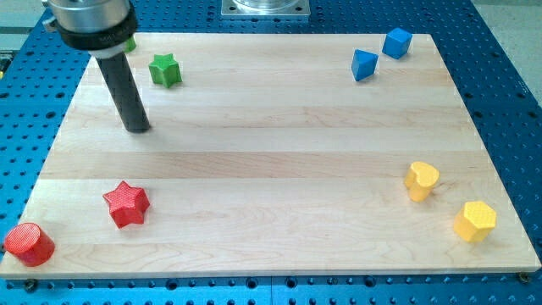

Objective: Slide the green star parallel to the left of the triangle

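The wooden board (279,161) fills most of the view, and the arm's upper part is cut off at the view's top left. My tip (137,129) rests on the board, empty and touching nothing, below and left of the green star (166,69); a green block (129,42) is mostly hidden behind the arm. The blue triangle (364,64) and blue cube (396,42) sit top right, the yellow heart (421,180) and yellow hexagon (475,220) bottom right, the red star (127,203) and red cylinder (29,244) bottom left.

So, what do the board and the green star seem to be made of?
The board looks like pale wood with a smooth matt finish: plank seams and fine grain run across it. The green star seems to be painted wood or plastic, evenly coloured, hard-edged; I cannot tell which. My tip stands below-left of it.
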